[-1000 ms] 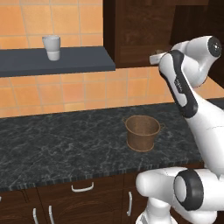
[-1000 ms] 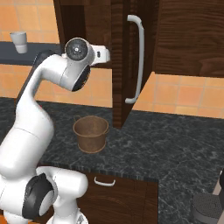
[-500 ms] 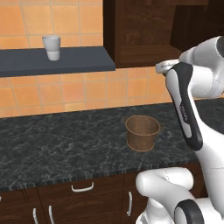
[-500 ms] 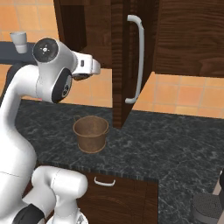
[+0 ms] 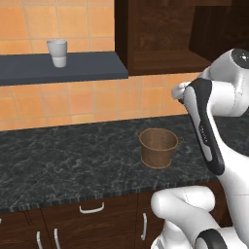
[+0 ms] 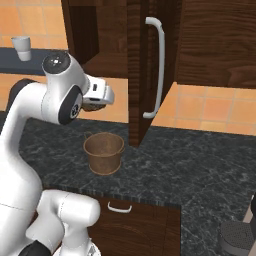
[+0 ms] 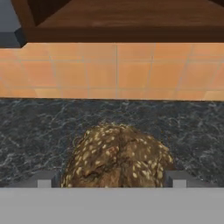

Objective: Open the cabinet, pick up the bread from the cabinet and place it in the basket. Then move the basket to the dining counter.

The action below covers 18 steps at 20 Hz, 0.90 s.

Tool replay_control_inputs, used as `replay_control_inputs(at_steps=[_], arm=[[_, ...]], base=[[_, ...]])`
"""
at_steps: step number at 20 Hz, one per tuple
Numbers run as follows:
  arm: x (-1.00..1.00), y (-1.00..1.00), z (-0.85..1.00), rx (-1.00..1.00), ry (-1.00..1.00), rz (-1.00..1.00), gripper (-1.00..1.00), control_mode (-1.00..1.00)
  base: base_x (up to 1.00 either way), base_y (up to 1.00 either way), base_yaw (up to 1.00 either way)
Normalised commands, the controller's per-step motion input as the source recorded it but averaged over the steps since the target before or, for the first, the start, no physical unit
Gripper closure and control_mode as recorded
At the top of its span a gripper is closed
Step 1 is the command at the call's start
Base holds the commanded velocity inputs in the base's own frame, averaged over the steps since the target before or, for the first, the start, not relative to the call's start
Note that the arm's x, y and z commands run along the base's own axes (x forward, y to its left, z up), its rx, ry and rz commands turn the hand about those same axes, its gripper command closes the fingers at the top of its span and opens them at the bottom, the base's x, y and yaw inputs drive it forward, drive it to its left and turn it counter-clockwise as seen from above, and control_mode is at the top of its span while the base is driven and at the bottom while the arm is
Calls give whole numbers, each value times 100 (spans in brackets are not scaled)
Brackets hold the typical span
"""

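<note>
In the hand view the bread (image 7: 116, 157), a round brown loaf speckled with pale seeds, sits between the two finger tips of my gripper (image 7: 109, 179), which is shut on it. Behind it lie the black counter and the orange tiled wall. The hand (image 6: 99, 95) hovers above and slightly left of the basket (image 6: 104, 152), a small brown woven bucket standing on the black counter (image 5: 73, 165). The cabinet (image 5: 155, 39) is open, its door (image 6: 139, 75) swung out with the long silver handle (image 6: 157, 65) facing me. The dining counter is out of view.
A white cup (image 5: 57, 52) stands on a dark wall shelf (image 5: 63, 68) to the left. Low dark cabinets with short handles (image 5: 92, 209) run under the counter. The open door hangs just right of the hand.
The arm has drawn back from the cabinet and come lower and nearer, so the hand now hangs close above the basket. Basket and door have not moved.
</note>
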Motion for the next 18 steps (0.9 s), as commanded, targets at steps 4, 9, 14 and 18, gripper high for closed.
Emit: replay_control_inputs(at_steps=[4,9,14,18], arm=[[5,0,-78,0,29,-1,100,-100],[2,0,-74,0,30,0,100,-100],[2,0,-73,0,26,0,100,-100],[13,2,-57,0,11,0,100,-100]], base=[[0,0,0],[0,0,0],[0,0,0],[0,0,0]])
